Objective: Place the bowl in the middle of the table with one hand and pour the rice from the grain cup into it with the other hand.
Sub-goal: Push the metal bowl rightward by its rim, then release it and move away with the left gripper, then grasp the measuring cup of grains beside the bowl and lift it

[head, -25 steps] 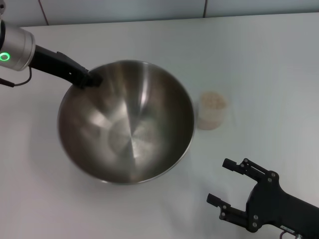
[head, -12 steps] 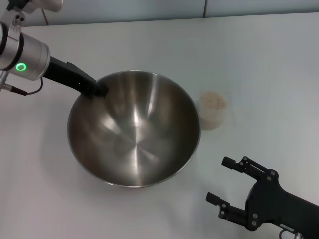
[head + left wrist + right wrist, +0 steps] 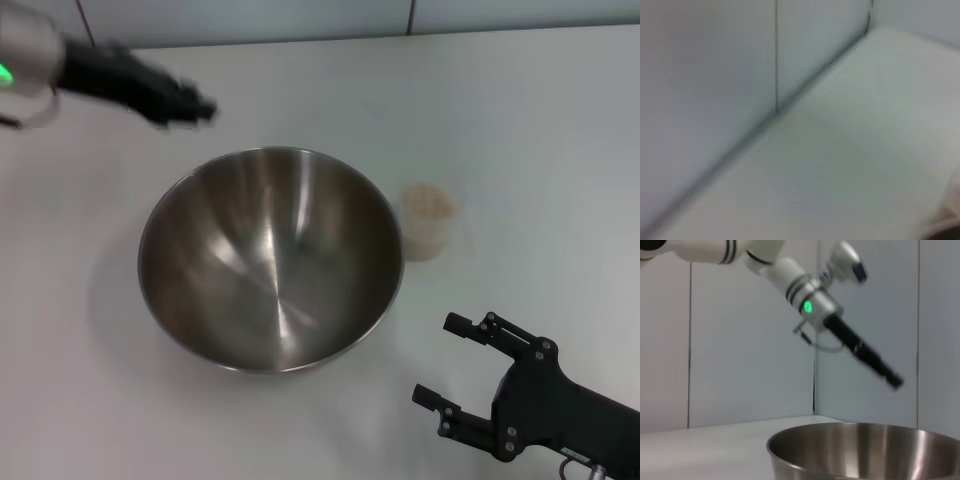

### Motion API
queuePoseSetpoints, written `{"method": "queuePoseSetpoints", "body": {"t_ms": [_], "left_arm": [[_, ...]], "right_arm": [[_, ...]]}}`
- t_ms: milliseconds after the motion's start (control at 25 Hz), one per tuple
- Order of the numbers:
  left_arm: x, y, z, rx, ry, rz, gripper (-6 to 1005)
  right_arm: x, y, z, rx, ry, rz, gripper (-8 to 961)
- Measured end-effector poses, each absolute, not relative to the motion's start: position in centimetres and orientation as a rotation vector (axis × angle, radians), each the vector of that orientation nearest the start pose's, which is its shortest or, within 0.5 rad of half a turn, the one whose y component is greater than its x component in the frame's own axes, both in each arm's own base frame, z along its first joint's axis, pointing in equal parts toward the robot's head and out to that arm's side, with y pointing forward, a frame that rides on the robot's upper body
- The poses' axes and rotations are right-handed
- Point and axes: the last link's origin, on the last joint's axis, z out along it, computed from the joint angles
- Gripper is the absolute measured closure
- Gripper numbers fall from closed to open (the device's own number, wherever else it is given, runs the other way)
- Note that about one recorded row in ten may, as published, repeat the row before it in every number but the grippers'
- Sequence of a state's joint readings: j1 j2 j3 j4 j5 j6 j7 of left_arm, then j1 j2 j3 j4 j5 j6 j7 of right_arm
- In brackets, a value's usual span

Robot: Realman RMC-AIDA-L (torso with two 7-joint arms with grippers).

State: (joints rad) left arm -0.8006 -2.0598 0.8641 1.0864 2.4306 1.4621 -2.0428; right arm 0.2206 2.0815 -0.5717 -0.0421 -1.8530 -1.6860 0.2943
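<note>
The large steel bowl (image 3: 270, 260) sits empty on the white table (image 3: 520, 120), about in the middle. It also shows in the right wrist view (image 3: 865, 450). The clear grain cup (image 3: 427, 222) stands upright just right of the bowl, with the rice (image 3: 428, 203) inside. My left gripper (image 3: 188, 106) is in the air beyond the bowl's far-left rim, apart from it and blurred by motion. In the right wrist view it (image 3: 894, 382) hangs above the bowl. My right gripper (image 3: 440, 360) is open and empty near the front right, short of the cup.
A grey panelled wall (image 3: 300, 18) runs along the table's far edge. The left wrist view shows the tabletop (image 3: 850, 165) meeting the wall (image 3: 705, 75), with a bit of the bowl's rim and the cup in the lower right corner.
The left gripper has let go of the bowl's rim and lifted up and back to the far left. The bowl has settled flat on the table. The right arm has not moved.
</note>
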Motion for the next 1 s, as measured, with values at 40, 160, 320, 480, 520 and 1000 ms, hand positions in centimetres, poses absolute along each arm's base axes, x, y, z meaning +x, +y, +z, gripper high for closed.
{"method": "queuePoseSetpoints", "body": {"t_ms": [40,160,320,480,520,1000], "left_arm": [[-15.9,41.6,6.3,-2.628,-0.568,-0.096,857],[-15.0,39.6,9.7,-2.547,-0.373,-0.225,676],[-16.6,33.8,12.4,-2.481,-0.118,-0.383,484],[-21.6,28.1,11.6,-2.437,-0.026,-0.519,344],[-23.1,27.0,11.1,-2.423,-0.024,-0.546,322],[-35.6,17.9,2.0,-2.282,-0.209,-0.741,140]], "right_arm": [[31.4,17.2,-6.8,-2.409,0.23,0.96,186],[31.4,17.2,-6.7,-2.404,0.228,0.962,186],[31.4,17.1,-6.6,-2.398,0.228,0.967,186],[31.6,17.0,-6.4,-2.382,0.229,0.963,186],[31.6,17.0,-6.4,-2.375,0.231,0.962,186],[34.1,19.2,-4.5,-1.902,0.388,0.788,186]]}}
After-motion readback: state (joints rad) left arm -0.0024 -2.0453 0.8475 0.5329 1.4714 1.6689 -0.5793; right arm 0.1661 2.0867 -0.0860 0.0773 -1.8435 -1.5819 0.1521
